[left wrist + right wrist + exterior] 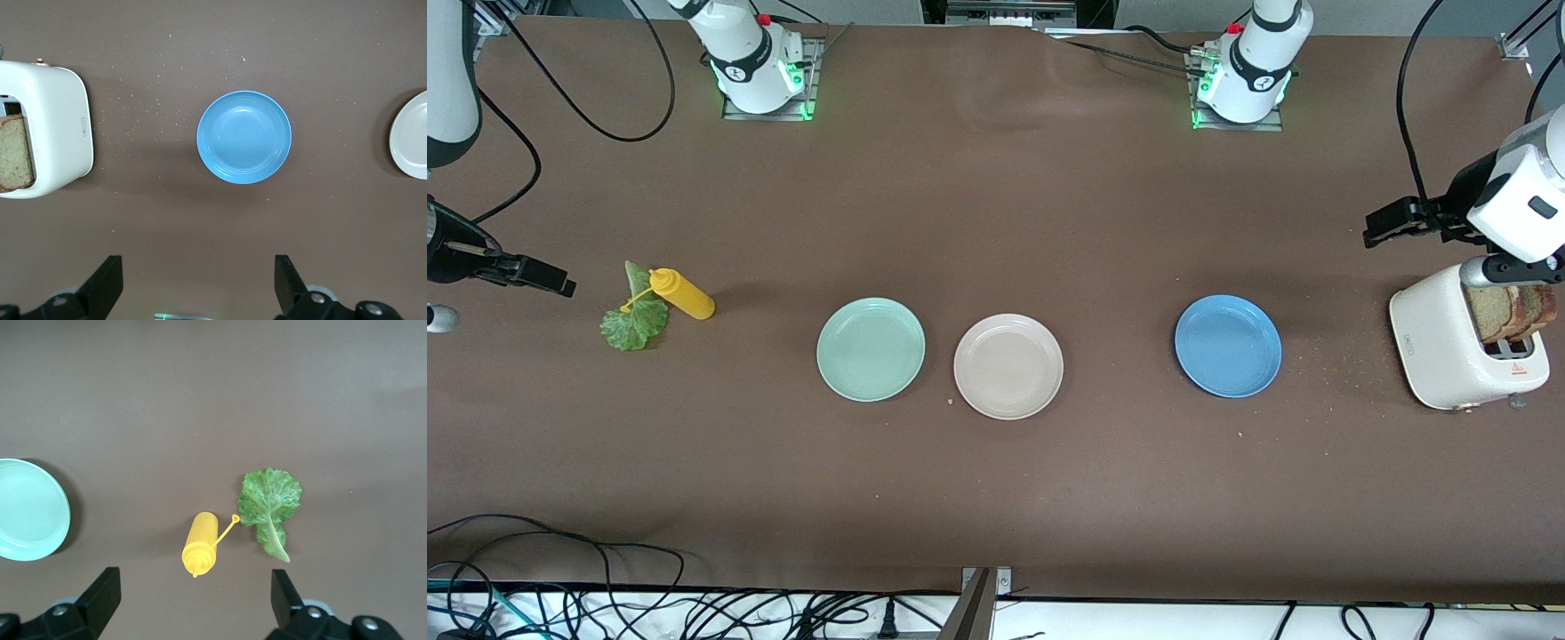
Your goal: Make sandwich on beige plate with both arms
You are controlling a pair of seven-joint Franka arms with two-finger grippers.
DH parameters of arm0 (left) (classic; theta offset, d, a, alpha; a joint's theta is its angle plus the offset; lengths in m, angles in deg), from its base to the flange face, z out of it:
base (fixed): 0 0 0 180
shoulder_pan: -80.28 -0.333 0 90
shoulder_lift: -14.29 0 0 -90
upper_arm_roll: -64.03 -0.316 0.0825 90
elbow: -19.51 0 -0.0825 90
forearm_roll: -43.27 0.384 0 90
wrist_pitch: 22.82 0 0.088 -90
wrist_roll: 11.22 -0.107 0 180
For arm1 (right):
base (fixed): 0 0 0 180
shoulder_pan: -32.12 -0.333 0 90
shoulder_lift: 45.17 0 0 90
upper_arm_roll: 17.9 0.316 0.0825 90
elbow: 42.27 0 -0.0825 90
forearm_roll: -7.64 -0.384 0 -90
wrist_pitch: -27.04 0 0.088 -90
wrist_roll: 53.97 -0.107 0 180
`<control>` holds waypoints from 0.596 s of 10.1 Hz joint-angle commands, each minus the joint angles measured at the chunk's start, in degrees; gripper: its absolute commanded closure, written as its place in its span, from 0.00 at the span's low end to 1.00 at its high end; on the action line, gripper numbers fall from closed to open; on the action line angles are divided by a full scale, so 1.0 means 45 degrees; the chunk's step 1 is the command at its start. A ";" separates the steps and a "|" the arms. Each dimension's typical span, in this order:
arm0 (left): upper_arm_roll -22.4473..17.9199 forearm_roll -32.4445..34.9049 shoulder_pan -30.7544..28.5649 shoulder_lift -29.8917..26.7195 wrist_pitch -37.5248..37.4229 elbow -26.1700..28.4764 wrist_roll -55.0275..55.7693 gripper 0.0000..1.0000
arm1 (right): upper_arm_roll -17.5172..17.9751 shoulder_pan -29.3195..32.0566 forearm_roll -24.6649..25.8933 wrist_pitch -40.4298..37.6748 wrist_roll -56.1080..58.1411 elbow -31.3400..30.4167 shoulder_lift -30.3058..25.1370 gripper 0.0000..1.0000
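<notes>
**Plates bare, bread in the toaster, both grippers spread wide**

Bread slices (1512,313) stand in the slots of a white toaster (1449,351) at the left arm's end of the table, near that end edge. The beige plate (1008,365) sits about mid-table with nothing on it, a mint-green plate (871,348) just beside it toward the right arm's end and a blue plate (1228,346) well apart toward the left arm's end. A lettuce leaf (634,322) lies flat near the right arm's end edge, with a yellow squeeze bottle (683,294) on its side touching it.

The left gripper (199,283) hangs above the table between the toaster and the blue plate, fingers (107,280) spread and holding nothing. The right gripper (195,600) hangs above the table by the bottle and leaf, fingers (105,595) likewise spread and holding nothing.
</notes>
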 commanded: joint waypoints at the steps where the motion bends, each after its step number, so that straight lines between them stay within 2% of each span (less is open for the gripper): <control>1: -0.0065 -0.0328 -0.0125 0.0118 -0.0056 -0.0725 -0.0200 0.00 | 0.0117 0.0061 -0.0018 -0.0236 -0.0134 0.0087 -0.0135 0.00; 2: -0.0085 -0.0289 -0.0146 0.0138 -0.0056 -0.1058 -0.0219 0.00 | 0.0117 0.0042 -0.0018 -0.0217 -0.0134 0.0087 -0.0115 0.00; 6: -0.0085 -0.0211 -0.0127 0.0215 -0.0056 -0.1062 -0.0200 0.00 | 0.0117 0.0100 0.0001 -0.0159 -0.0017 0.0106 -0.0115 0.00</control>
